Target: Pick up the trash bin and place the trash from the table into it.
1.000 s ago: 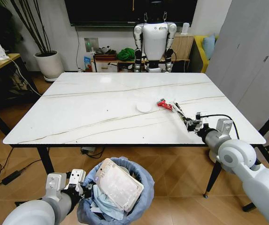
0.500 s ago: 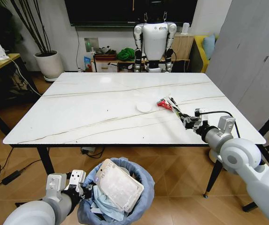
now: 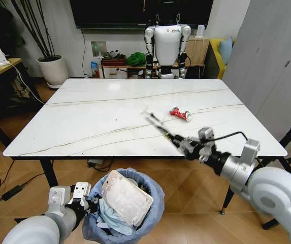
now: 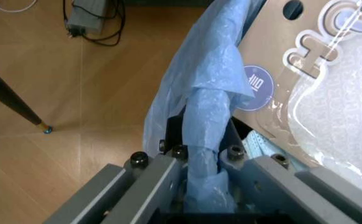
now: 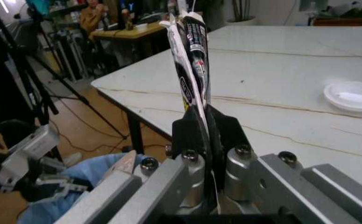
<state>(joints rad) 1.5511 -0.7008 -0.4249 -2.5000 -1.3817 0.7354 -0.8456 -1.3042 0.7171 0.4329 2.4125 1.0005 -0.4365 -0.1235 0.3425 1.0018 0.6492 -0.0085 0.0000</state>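
Head view: right tool point(image 3: 182, 144) clamped on the long packet point(image 3: 160, 128) above the tabletop point(image 3: 99, 117) edge, its axis level; trash bin point(image 3: 155, 198) below and leftward, rim pinched by the left tool point(image 3: 87, 199).

I'm getting bright, even room light, and the table point(image 3: 104, 114) throws a soft white glare off its far end, well beyond the right gripper point(image 3: 182, 145). That gripper is smeared with motion blur in my head view, and so is the long packet point(image 3: 160, 128) in it. Shadows under the table are faint. My wrist views blur close in.
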